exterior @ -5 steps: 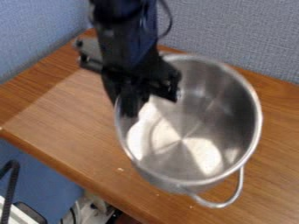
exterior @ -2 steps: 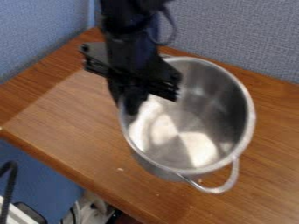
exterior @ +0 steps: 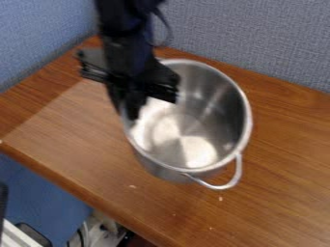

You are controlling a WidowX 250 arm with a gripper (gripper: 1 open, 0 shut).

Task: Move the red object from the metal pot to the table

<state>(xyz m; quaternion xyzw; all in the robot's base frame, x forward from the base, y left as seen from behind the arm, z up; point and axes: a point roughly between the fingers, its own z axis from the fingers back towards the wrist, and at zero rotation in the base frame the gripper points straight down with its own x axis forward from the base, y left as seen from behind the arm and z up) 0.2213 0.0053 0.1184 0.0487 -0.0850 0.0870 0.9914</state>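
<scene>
Item: steel pot [exterior: 194,125], round, shiny, wire bail handle [exterior: 222,178] pointing toward near edge; held tilted by its left rim over wood-grain tabletop [exterior: 58,121], centre-right.

Item: black arm with hand [exterior: 131,108], hanging over pot's left rim, fingers closed on it, pointing down into pot.

Item: red block, not showing; visible pot floor looking bare; whether hand is hiding or pinching it, cannot tell.

Step, judging: gripping pot's left wall and moving pot itself.

Next move calling for: setting pot down and letting go, then lifting red block out and setting it down on bare tabletop at left.
</scene>
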